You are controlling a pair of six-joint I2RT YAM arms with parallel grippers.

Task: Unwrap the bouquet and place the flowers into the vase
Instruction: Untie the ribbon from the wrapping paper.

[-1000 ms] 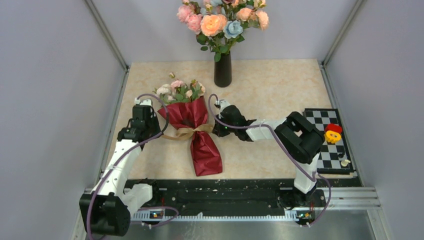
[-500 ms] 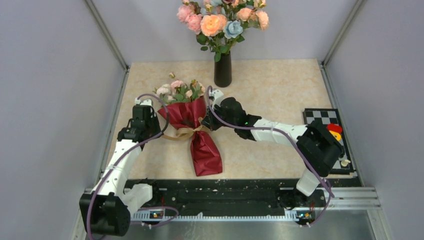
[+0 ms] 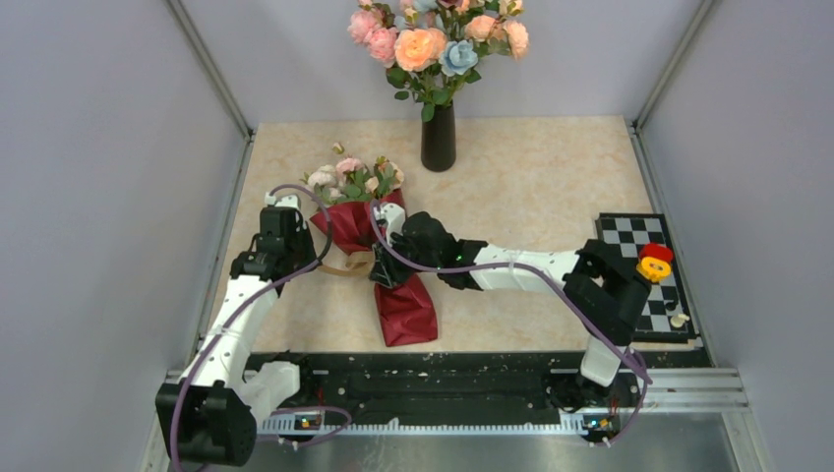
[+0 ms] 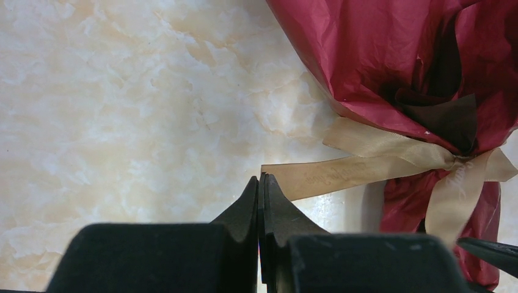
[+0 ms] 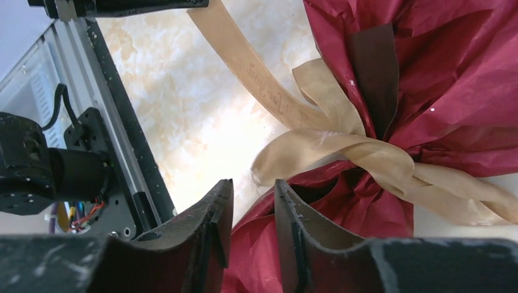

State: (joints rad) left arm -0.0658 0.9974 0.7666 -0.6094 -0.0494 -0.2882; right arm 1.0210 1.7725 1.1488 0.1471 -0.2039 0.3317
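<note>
Clearly, the left gripper is closed on the end of the tan fabric ribbon. At the lower centre of its wrist view, the right gripper hangs slightly open, empty, over the maroon crinkled-paper bouquet.

Left gripper closed, right gripper ajar.

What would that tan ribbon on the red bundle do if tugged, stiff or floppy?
The ribbon is probably floppy: it loops and curls. Likely light, being a thin flat strip. It may slip; its surface looks smooth.
</note>
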